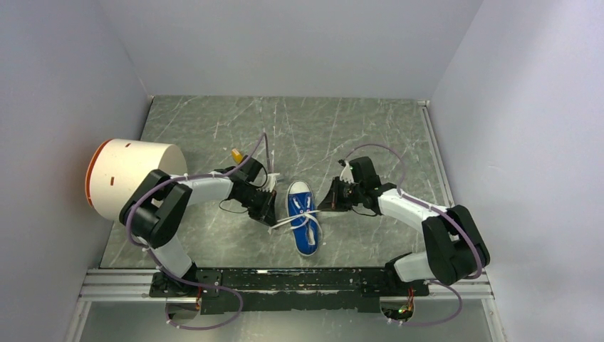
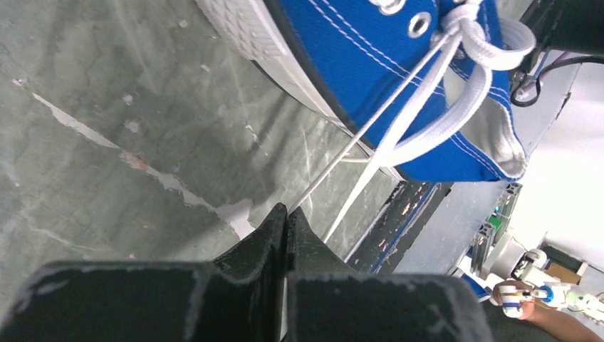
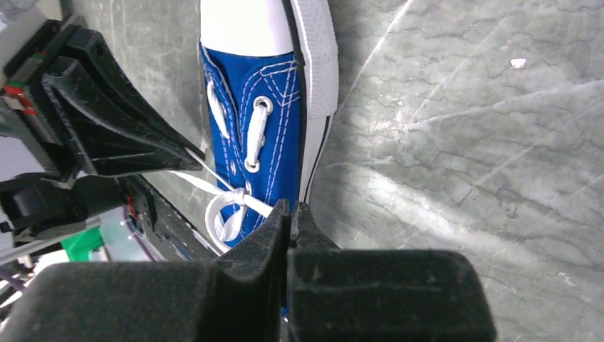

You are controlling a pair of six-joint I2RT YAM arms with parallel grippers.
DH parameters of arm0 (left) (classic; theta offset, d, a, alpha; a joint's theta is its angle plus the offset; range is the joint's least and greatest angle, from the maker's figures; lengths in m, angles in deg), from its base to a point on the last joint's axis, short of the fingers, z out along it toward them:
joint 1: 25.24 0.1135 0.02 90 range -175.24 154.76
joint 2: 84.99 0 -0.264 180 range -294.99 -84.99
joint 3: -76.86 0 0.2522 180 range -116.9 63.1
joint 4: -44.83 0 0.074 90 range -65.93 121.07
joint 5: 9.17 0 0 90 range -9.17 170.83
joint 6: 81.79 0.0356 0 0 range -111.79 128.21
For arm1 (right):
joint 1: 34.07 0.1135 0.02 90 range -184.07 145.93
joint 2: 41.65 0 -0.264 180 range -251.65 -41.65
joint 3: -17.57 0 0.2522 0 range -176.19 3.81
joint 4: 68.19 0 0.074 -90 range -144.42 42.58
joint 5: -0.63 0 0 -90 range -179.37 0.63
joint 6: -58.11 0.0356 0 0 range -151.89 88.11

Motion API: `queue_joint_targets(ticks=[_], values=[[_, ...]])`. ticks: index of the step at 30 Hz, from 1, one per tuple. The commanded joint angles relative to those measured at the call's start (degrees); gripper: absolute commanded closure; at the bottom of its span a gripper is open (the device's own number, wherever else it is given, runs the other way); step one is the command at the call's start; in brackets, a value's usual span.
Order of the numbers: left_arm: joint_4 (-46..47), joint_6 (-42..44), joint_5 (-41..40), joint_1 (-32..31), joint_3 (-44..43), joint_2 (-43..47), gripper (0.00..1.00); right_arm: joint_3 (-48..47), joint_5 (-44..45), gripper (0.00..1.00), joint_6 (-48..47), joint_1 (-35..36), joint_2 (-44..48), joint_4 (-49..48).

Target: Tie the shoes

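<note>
The blue sneaker (image 1: 304,221) lies in the middle of the table, white toe cap pointing away from the arms. Its white laces (image 1: 288,221) form a knot over the tongue, with strands pulled out to both sides. My left gripper (image 1: 271,214) is just left of the shoe. In the left wrist view the gripper (image 2: 287,211) is shut on a thin lace strand (image 2: 370,127) running taut from the knot on the shoe (image 2: 356,64). My right gripper (image 1: 328,203) is just right of the shoe. In the right wrist view the gripper (image 3: 292,207) is shut on a lace (image 3: 256,203) coming from the knot (image 3: 237,194).
A white cylinder with an orange rim (image 1: 132,178) lies at the left edge. A small yellow block (image 1: 236,154) sits behind the left arm. Grey walls enclose the table on three sides. A metal rail (image 1: 285,285) runs along the near edge.
</note>
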Motion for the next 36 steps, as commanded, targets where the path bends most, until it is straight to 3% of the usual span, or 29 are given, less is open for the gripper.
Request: queue_joint_targets(ticks=[1,13,22,23,26,30,33,36], values=[[-6.36,-0.75,-7.74,0.39,1.72,-2.88,0.95,2.06,1.89,1.0,-0.7,-5.07,0.45,-3.4],[-6.2,-2.3,-11.72,0.65,3.19,-1.89,0.95,6.28,-3.03,1.0,-1.1,-11.64,-3.1,-10.39],[-6.77,-1.4,-12.27,0.65,1.54,3.24,0.95,4.17,-3.35,1.0,-2.68,-11.73,-0.61,-7.48],[-7.08,-1.39,-13.3,0.65,1.12,4.86,0.86,3.61,-2.51,1.0,-3.46,-11.75,0.94,-5.54],[-8.3,-1.66,-16.52,0.75,-0.31,9.62,0.75,0.72,0.9,0.99,-5.92,-12.02,4.57,2.05],[-11.42,-2.18,-22.48,0.84,-2.73,15.36,0.34,-6.43,7.49,0.28,-11.54,-12.04,8.22,15.5],[-14.76,-2.81,-27.76,0.83,-5.29,20.05,0.24,-10.5,15.5,0.12,-13.58,-12.0,14.86,22.82],[-18.88,-4.29,-33.6,0.92,-8.54,24.38,0.22,-15.05,17.93,0.11,-15.51,-12.04,20.82,27.62]])
